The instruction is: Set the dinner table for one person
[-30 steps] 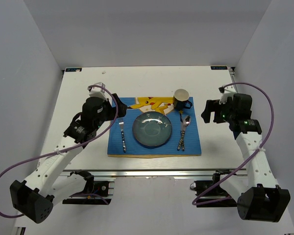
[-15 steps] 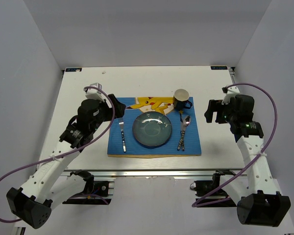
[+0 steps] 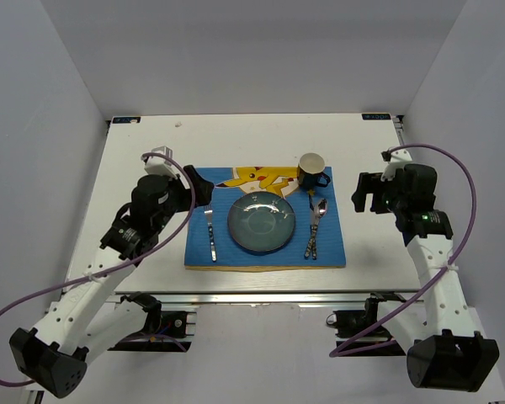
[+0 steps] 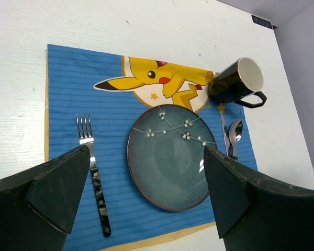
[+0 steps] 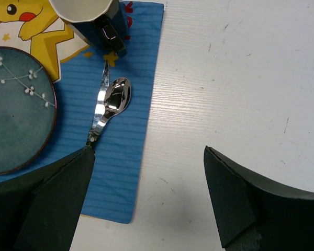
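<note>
Nearest us, the silver rail point(image 3: 252, 295) runs along the front edge of the white table point(image 3: 261, 139), which fills the floor of the white-walled booth. Purple cables point(image 3: 34, 295) loop off both arms.

Left gripper point(image 3: 202, 185) hangs over the mat's left edge, jaws spread wide, nothing in them. In its wrist view the dark fingers point(image 4: 52, 193) block both lower corners and hide the mat's near corners. Right gripper point(image 3: 358, 194) hangs over bare table just right of the mat, also wide open and empty, and its fingers point(image 5: 47, 204) cover the bottom corners of its own view.

On to the blue striped mat point(image 3: 337, 252), lying flat in the near middle of the table. The fork point(image 3: 210, 231) is on its left, tines pointing away. The blue-green plate point(image 3: 261, 223) sits in the centre, white sprig pattern on it. To the right, the spoon point(image 3: 318, 210) lies bowl up with a knife point(image 5: 103, 83) pressed against it. Behind them stands a dark mug point(image 3: 311, 171), pale inside, handle to the right, the knife tip just beside it.

The only picture on the mat is a yellow cartoon figure point(image 3: 265, 177), partly covered by plate and mug. Red lettering on it, partly hidden by the mug.

Far corners: two small dark stickers point(image 3: 376, 116), print too small to read.
</note>
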